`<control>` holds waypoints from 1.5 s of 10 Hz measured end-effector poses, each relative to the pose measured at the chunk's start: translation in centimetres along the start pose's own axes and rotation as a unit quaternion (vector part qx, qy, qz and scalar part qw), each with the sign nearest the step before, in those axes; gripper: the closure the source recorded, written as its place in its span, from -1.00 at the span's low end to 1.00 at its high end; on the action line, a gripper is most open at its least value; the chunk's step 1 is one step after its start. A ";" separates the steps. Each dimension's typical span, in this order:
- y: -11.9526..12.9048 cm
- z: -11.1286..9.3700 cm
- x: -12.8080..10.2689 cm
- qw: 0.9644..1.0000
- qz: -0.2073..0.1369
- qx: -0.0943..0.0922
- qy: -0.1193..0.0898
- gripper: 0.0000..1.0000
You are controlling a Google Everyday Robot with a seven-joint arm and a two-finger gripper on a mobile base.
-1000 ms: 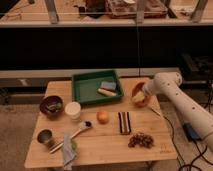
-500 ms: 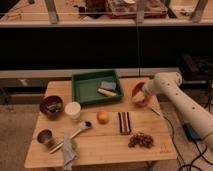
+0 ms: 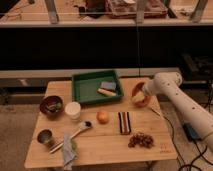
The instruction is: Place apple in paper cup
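While cup (image 3: 73,109) upright, gripper (image 3: 137,98) by bowl (image 3: 135,88).

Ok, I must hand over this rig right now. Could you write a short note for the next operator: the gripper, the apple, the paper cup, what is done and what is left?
Gripper: at the orange bowl on the right side of the table, well away from the apple.
Apple: lies on the table in front of the green tray, right of the paper cup and apart from it.
Paper cup: upright, between the dark bowl and the apple.
Done: nothing yet; the apple is not picked up.
Left: bring the gripper to the apple, grasp it, lift it, put it in the cup.
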 end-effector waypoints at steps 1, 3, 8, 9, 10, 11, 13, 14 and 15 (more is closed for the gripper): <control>0.0 0.0 0.0 1.000 0.000 0.000 0.000 -0.60; 0.0 0.0 0.0 1.000 0.000 0.000 0.000 -0.60; -1.3 -1.5 0.8 0.999 -0.018 0.021 0.018 -0.60; -3.1 -2.8 0.9 0.999 -0.031 0.031 0.024 -0.60; -4.6 -3.8 0.7 0.998 -0.042 0.036 0.027 -0.60; -6.6 -5.2 0.1 0.997 -0.055 0.040 0.029 -0.60; -9.1 -6.9 -0.7 0.996 -0.069 0.041 0.028 -0.60; -9.6 -7.1 -0.8 0.996 -0.073 0.042 0.027 -0.60; -9.5 -7.2 -0.9 0.996 -0.071 0.042 0.027 -0.60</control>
